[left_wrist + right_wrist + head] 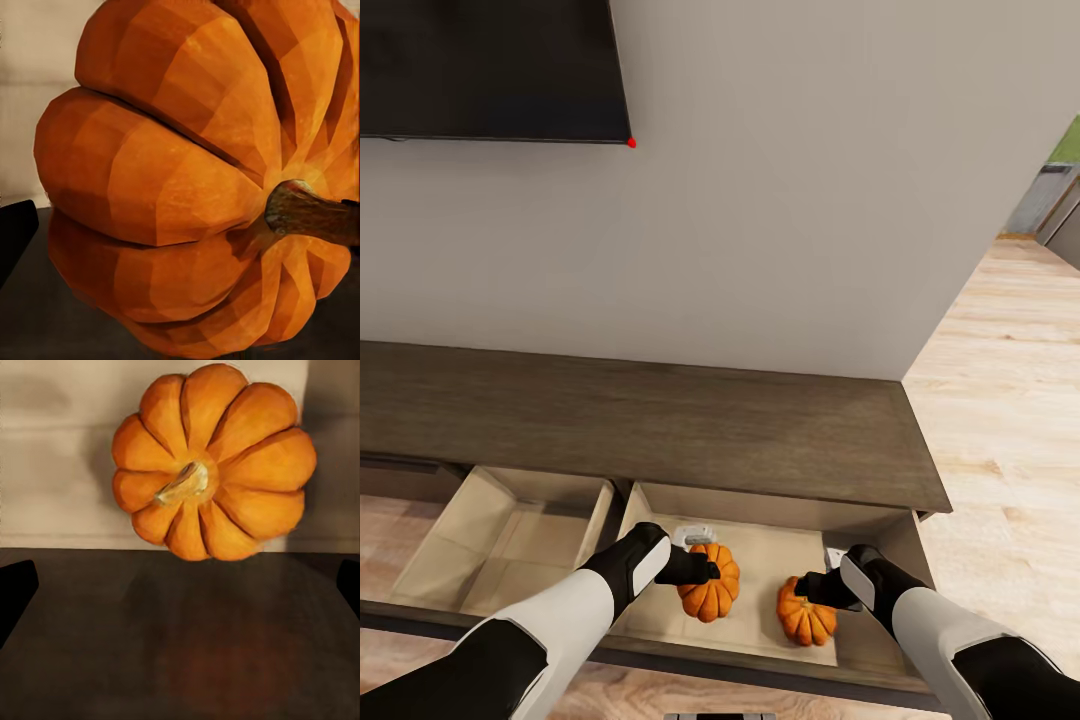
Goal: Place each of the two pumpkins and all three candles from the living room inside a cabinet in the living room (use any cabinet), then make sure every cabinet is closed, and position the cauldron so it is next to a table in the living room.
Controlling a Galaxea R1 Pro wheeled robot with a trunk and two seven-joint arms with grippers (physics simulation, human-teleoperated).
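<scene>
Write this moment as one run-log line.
stage: stowing | left pumpkin: in open drawer | right pumpkin: same drawer | drawers: both open

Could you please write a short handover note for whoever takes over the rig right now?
Left hand: over the open right drawer of the cabinet, at the left pumpkin; whether it grips cannot be told.
Right hand: open, fingertips wide apart, beside the right pumpkin, which lies free on the drawer floor.
Left drawer: also open.
Done: both pumpkins are in the drawer.
Left: free the left hand, stow the three candles, shut both drawers, set the cauldron beside the table.
</scene>
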